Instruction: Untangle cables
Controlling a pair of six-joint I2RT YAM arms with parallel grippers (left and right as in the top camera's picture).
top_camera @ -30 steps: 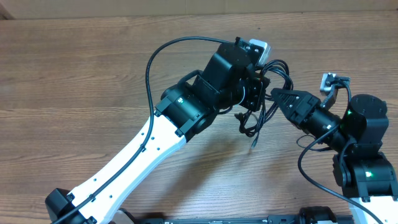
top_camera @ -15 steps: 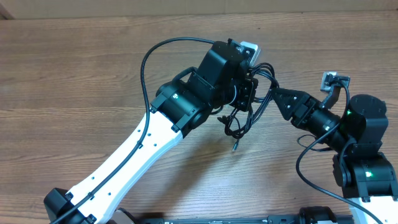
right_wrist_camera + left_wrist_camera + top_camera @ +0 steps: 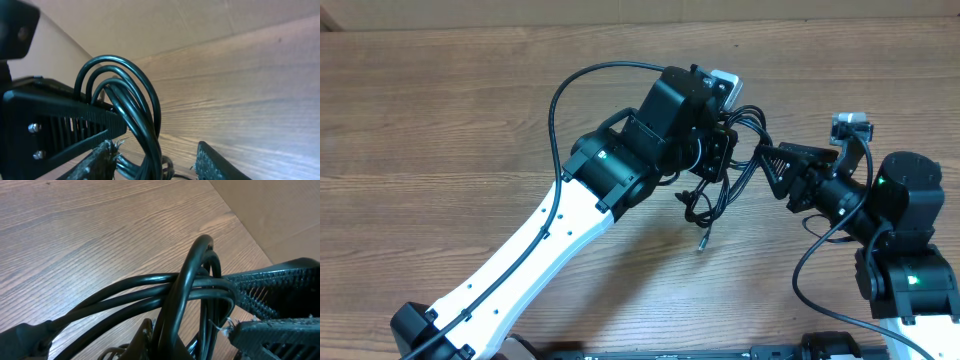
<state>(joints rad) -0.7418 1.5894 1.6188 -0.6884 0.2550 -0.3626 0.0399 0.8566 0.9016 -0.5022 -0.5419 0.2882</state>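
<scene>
The cables [image 3: 725, 188] are thin black cords bunched in a looped tangle that hangs high above the wooden table at centre right. One small plug end [image 3: 701, 241] dangles lowest. My left gripper [image 3: 724, 150] is shut on the top of the bundle. In the left wrist view the loops [image 3: 190, 280] fill the frame. My right gripper [image 3: 772, 166] reaches in from the right and is open. Its fingers [image 3: 102, 155] straddle several arching loops [image 3: 135, 90] without pinching them. The rest of the tangle hangs in plain view below my left gripper.
The wooden table [image 3: 440, 120] spreads wide to the left and front. A cardboard wall [image 3: 620, 10] runs along the back edge. The left arm's own thick black wire [image 3: 558, 100] arcs above its forearm. The right arm's base [image 3: 910, 270] stands at the right front.
My left gripper has carried the bundle a little to the left, and the hanging plug swung along with it. The right gripper's jaws have spread apart around the loops.
</scene>
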